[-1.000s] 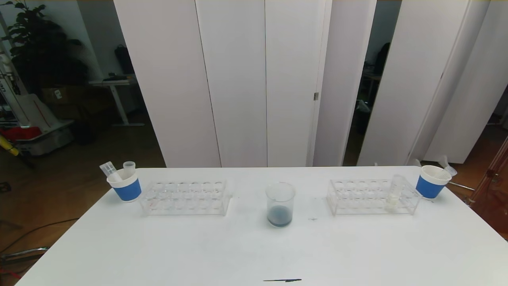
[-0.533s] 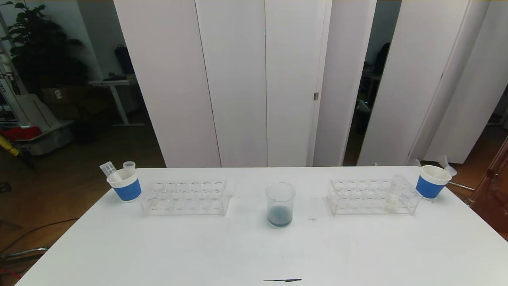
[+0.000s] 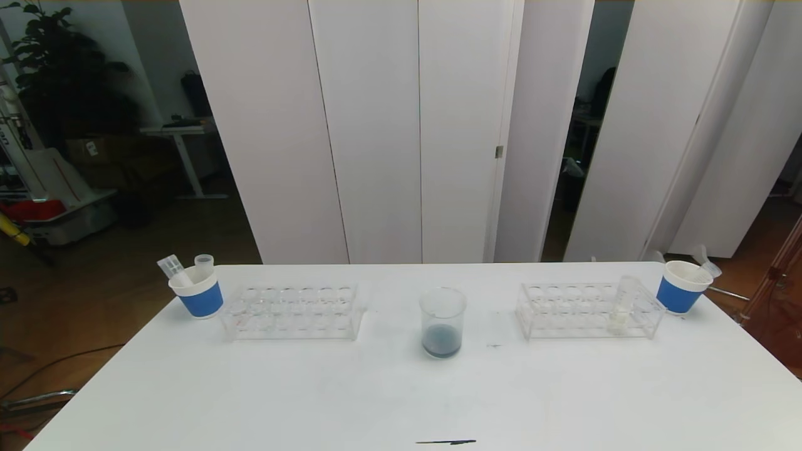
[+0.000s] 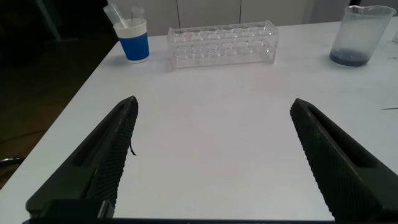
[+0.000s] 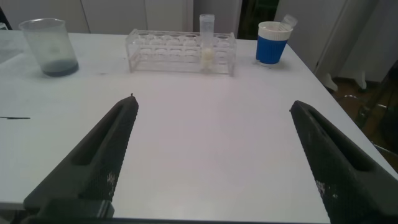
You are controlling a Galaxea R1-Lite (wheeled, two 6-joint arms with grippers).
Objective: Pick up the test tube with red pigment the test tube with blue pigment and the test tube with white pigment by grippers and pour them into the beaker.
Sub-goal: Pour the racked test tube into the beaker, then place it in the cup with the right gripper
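Note:
The clear beaker (image 3: 442, 322) stands at the table's middle with dark blue-grey liquid at its bottom; it also shows in the left wrist view (image 4: 356, 35) and the right wrist view (image 5: 48, 46). The test tube with white pigment (image 3: 621, 305) stands in the right clear rack (image 3: 586, 310), also seen in the right wrist view (image 5: 206, 40). No tube with a red or blue bottom shows. My left gripper (image 4: 212, 107) and right gripper (image 5: 212, 107) are open and empty, low over the near table, out of the head view.
The left clear rack (image 3: 291, 311) holds no tubes. A white cup with a blue band (image 3: 197, 290) at far left holds two emptied tubes. Another such cup (image 3: 682, 286) at far right holds a tube. A thin dark mark (image 3: 446, 442) lies by the front edge.

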